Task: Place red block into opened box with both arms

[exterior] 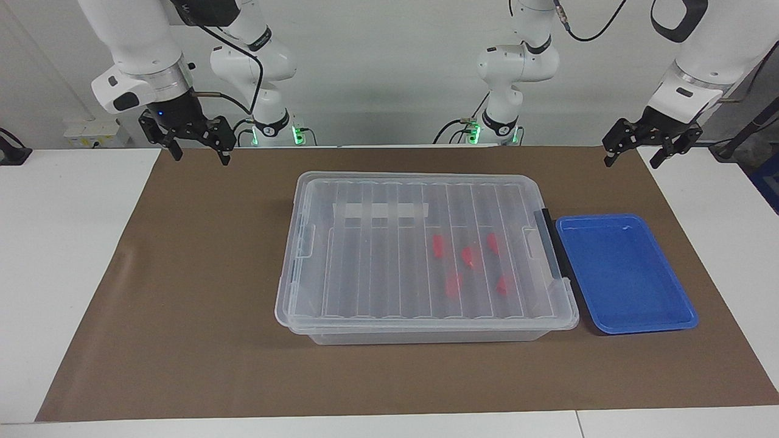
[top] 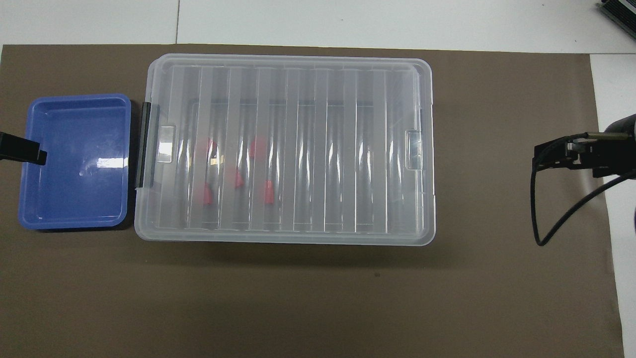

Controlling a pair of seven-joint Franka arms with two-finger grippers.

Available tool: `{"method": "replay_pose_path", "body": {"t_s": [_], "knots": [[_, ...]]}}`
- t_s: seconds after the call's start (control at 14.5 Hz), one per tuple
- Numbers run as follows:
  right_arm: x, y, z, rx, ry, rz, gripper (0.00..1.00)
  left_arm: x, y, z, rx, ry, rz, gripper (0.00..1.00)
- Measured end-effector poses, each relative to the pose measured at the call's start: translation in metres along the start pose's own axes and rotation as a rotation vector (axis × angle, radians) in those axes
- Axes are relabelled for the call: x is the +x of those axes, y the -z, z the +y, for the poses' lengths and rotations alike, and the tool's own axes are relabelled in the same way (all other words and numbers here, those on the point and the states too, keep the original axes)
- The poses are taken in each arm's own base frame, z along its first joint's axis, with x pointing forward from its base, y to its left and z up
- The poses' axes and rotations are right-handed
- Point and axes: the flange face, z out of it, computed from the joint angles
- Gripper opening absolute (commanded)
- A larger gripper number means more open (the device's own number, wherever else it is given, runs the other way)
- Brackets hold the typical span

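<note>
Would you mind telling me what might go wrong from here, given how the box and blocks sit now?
1. The box has its ribbed lid on, with five red blocks under it; nothing can go in or out until the lid is lifted.
2. The blue tray sits right beside the black clip handle, so unclipping may knock it.
3. The right gripper and left gripper hang open away from the box.

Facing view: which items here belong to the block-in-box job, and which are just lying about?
Job:
- box, lid on
- red blocks, five, inside the box
- right gripper, open, over the mat's corner
- left gripper, open, waiting over the mat's edge

Lying about:
- blue tray, beside the box at the left arm's end
- brown mat
</note>
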Motion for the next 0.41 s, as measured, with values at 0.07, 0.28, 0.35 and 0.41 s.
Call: {"method": "replay_pose_path", "body": {"t_s": [0.07, 0.28, 0.35, 0.41], "knots": [[-0.0001, -0.0005, -0.0002, 0.000, 0.001, -0.001, 1.00, 0.0000, 0.0000, 0.0000, 0.000, 0.000, 0.000, 1.00], [-0.0001, -0.0018, -0.0001, -0.001, 0.001, -0.004, 1.00, 0.0000, 0.0000, 0.0000, 0.000, 0.000, 0.000, 1.00], [0.0000, -0.0021, 0.0001, -0.001, 0.001, -0.005, 1.00, 0.0000, 0.0000, 0.0000, 0.000, 0.000, 0.000, 1.00], [0.0000, -0.0023, 0.0004, -0.001, 0.000, -0.005, 1.00, 0.0000, 0.0000, 0.0000, 0.000, 0.000, 0.000, 1.00]]}}
